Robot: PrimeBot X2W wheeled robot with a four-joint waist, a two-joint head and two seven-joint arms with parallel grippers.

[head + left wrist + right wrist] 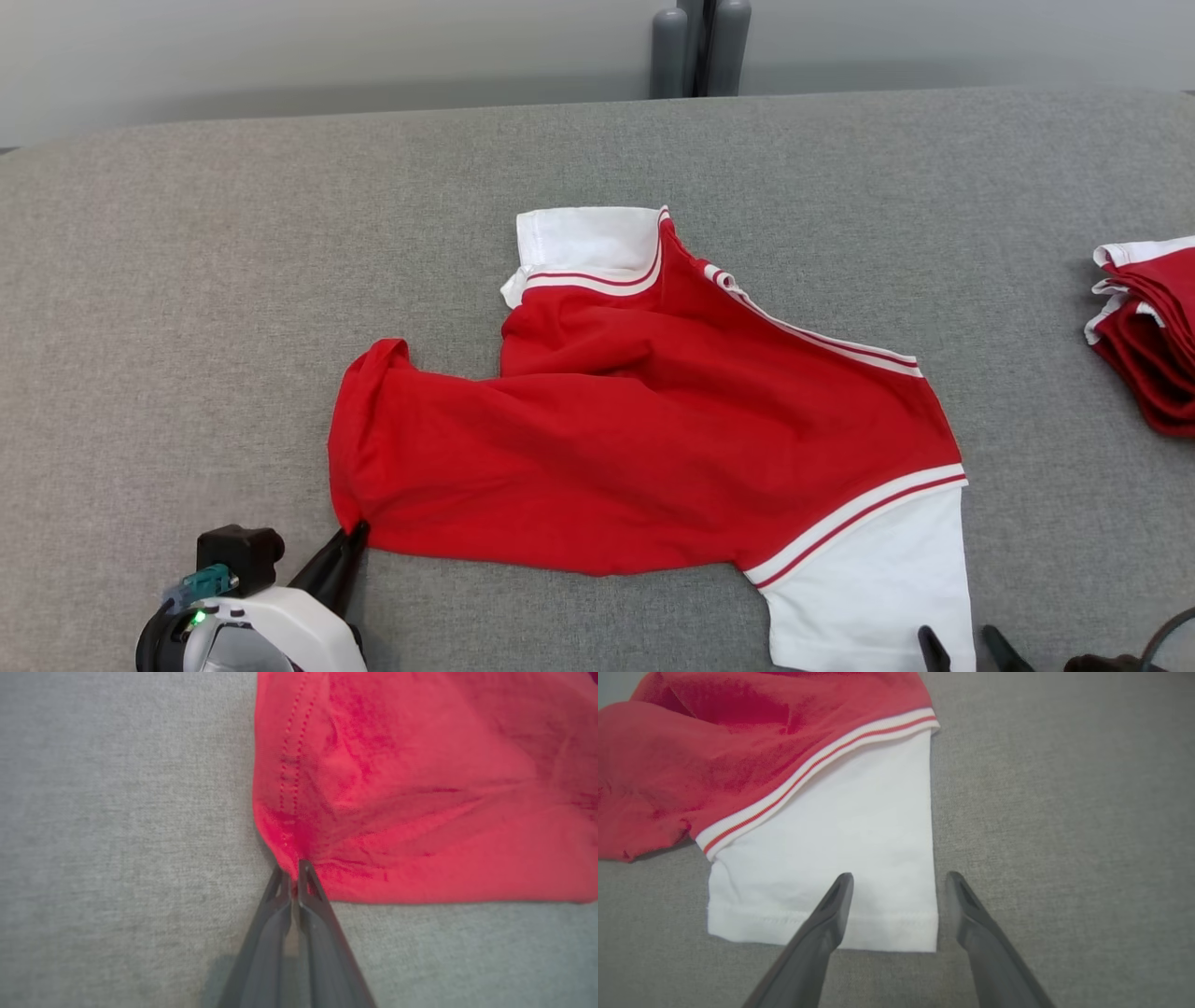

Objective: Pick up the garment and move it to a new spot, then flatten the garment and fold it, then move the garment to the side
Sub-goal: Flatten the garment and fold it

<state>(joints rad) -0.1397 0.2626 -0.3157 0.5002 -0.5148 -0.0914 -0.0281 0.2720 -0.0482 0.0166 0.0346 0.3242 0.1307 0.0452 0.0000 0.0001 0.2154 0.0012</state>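
The garment (644,439) is a red shirt with white sleeves and striped trim, lying crumpled across the middle of the grey surface. My left gripper (355,534) is shut on the garment's near left red corner (299,854), its two dark fingers pinched together on the cloth. My right gripper (899,882) stands open over the near right corner of the white sleeve (840,858): one finger above the white cloth, the other above the grey surface just past the sleeve's edge. In the head view its fingertips (929,644) show at the bottom edge.
A folded stack of red and white garments (1148,327) lies at the right edge of the grey cloth-covered table (187,280). Two grey upright posts (700,47) stand behind the far edge. A dark cable (1167,635) curves in at the bottom right.
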